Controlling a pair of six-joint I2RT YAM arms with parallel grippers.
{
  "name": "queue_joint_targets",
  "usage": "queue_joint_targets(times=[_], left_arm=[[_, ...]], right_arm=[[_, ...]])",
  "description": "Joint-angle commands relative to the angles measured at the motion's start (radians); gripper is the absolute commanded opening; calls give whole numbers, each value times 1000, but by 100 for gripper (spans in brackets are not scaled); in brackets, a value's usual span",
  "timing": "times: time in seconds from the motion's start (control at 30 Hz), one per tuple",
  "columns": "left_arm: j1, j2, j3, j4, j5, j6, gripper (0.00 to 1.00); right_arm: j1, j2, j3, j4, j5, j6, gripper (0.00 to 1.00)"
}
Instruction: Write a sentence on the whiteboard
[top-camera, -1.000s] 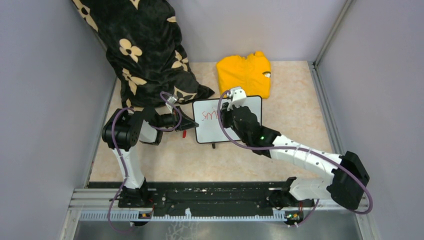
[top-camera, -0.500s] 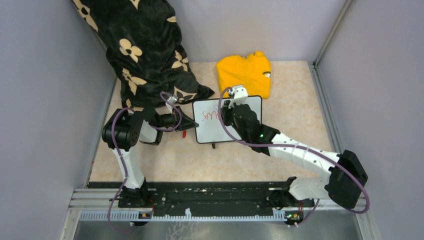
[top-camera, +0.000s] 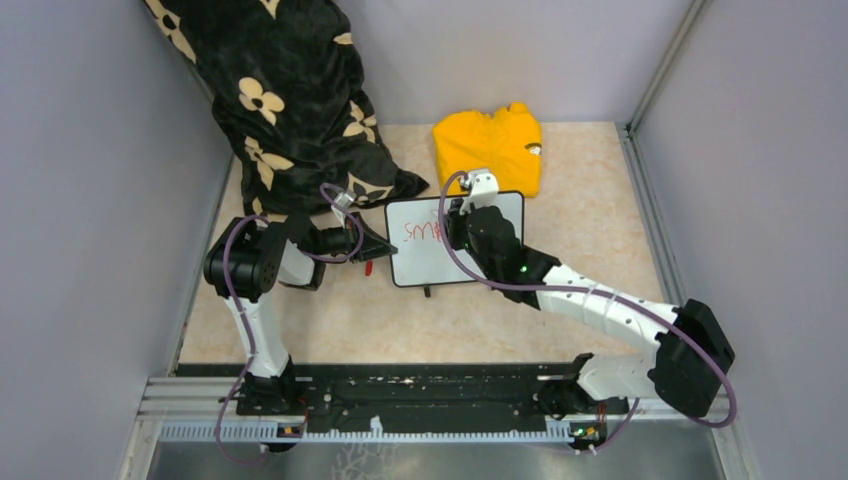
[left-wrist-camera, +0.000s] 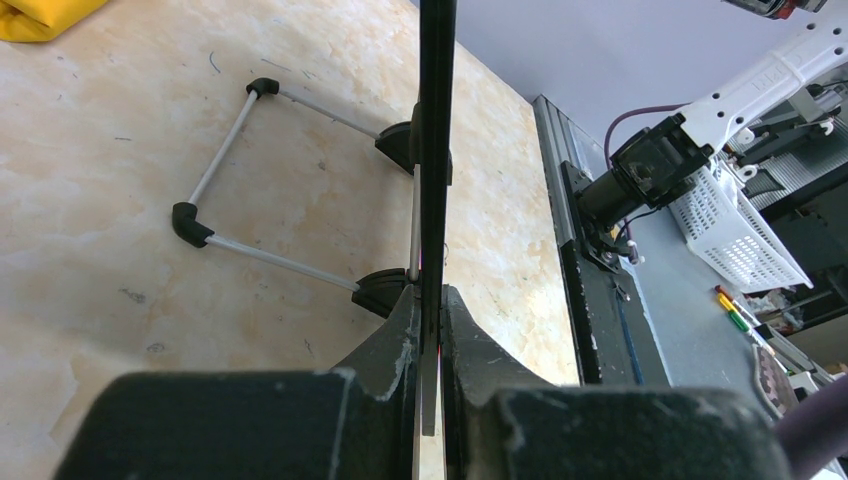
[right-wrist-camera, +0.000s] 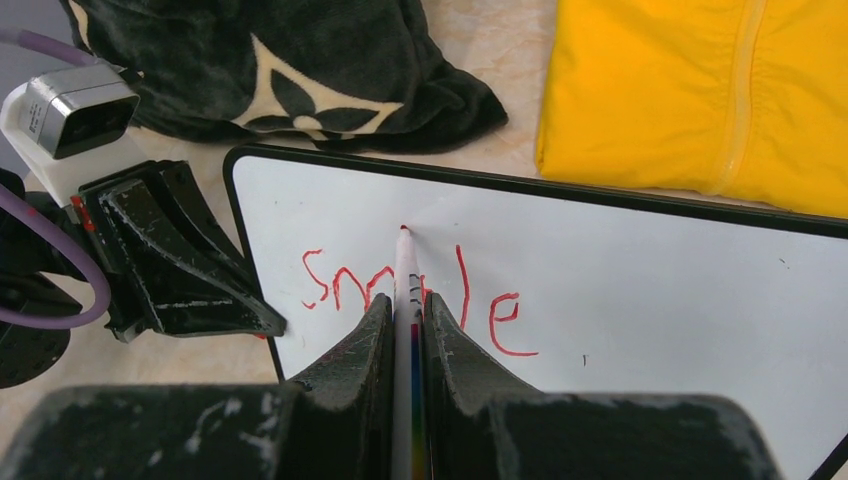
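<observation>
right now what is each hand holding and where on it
The right hand grips the marker by its barrel, tip on the whiteboard. The left hand clamps the whiteboard's left edge.

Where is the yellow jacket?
In the top view, the yellow jacket lies at the far side, just behind the whiteboard and right of the black flowered blanket.

A cream-flowered black blanket slumps just beside a folded yellow garment on the beige tabletop
</observation>
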Motion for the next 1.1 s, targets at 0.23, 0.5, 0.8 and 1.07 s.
queue_joint_targets(times=[0.23, 0.5, 0.8, 1.07], left_arm=[[-11, -11, 11, 108, 21, 22, 0], [-11, -11, 11, 107, 21, 22, 0], [-11, -12, 11, 107, 21, 23, 0], [-11, -14, 11, 106, 19, 24, 0]], right_arm=[[-20, -2, -2, -5, 14, 29, 0], [-23, -36, -13, 2, -21, 32, 0], [-23, -159, -11, 47, -118, 51, 0], [-22, -269, -131, -36, 73, 42, 0]])
